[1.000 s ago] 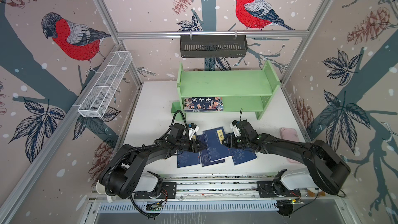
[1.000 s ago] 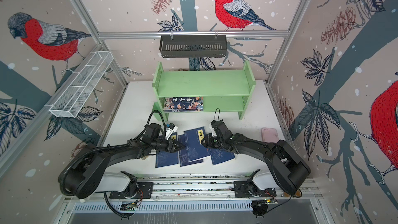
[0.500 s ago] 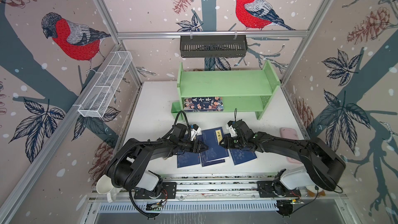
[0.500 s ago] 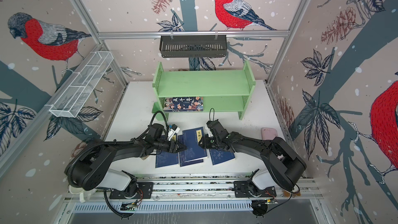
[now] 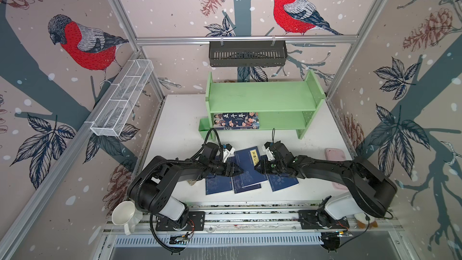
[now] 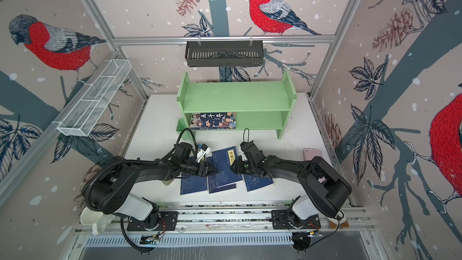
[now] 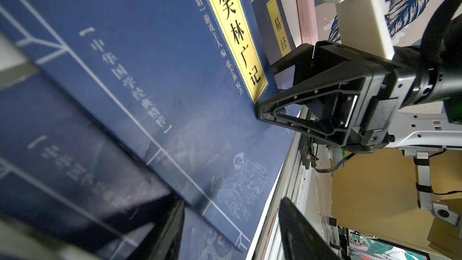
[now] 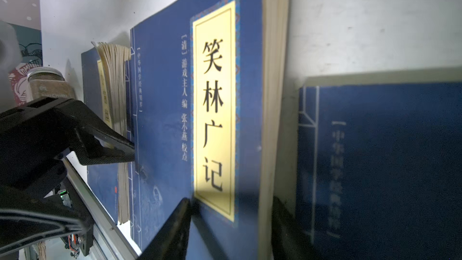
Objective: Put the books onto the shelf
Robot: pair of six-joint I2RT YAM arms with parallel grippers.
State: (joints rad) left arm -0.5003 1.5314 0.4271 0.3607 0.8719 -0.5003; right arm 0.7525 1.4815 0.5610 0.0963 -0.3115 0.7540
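Fingers [image 7: 300,233] of the left gripper [image 5: 240,170] stand apart at the spine edge of the top book [image 5: 249,165], not closed on it; across the cover the right gripper [image 5: 256,168] meets the page edge, its fingers [image 8: 172,233] likewise spread, one over the cover and one beside the pages, gripping nothing. That book lies askew on a second book [image 5: 238,189] close to the table's [image 5: 180,121] near edge, with the left book [image 5: 217,186] just beside them under the left gripper and the right book [image 5: 285,183] partly under the right gripper. Farther right a pink case [image 5: 336,153] lies by the right edge. At the far edge stands the shelf [image 5: 260,96], with the cartoon book [image 5: 236,120] lying flat at the left end of its lower tier.
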